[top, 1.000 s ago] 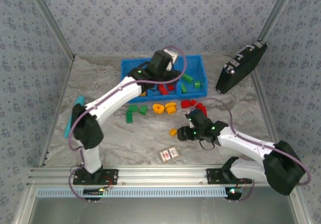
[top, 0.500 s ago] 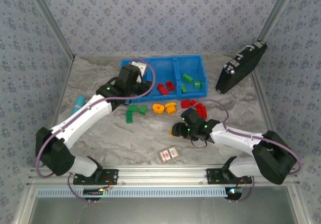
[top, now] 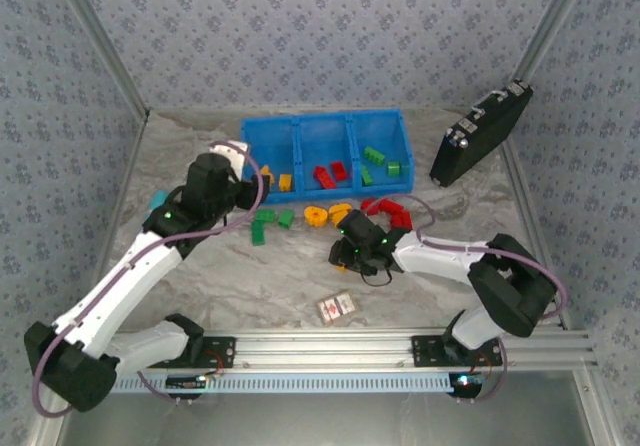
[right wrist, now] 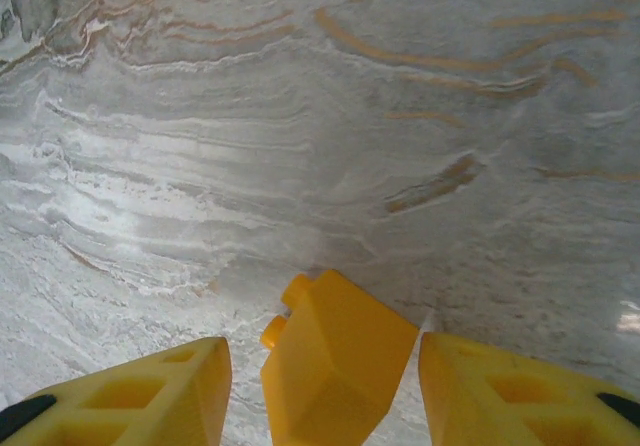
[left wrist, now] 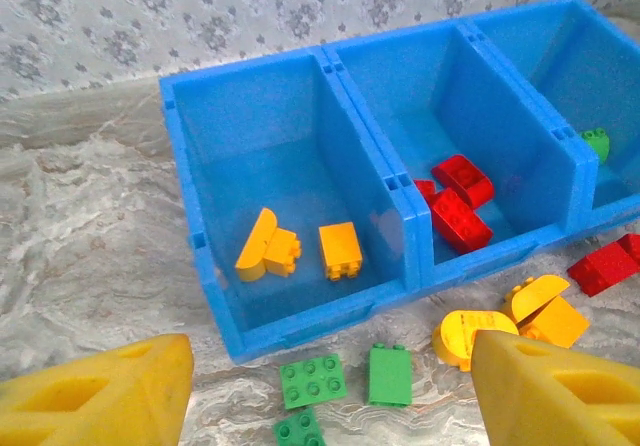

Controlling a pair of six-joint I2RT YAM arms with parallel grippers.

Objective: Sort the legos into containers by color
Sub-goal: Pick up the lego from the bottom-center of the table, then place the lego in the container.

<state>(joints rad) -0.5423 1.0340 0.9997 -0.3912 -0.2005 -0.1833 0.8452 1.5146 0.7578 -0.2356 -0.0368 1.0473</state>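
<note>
Right wrist: your right fingers [right wrist: 150,396] sit open around the yellow brick [right wrist: 335,366]; squeeze it square, while your left fingers [left wrist: 90,396] hang open, empty.

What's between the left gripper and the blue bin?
Three green bricks on the table, between the left gripper and the blue bin, per the left wrist view.

Ahead of our left tool [left wrist: 330,391] stands the near wall of the bin [left wrist: 300,331] — beyond our right tool [right wrist: 325,386], open tabletop [right wrist: 300,116].
</note>
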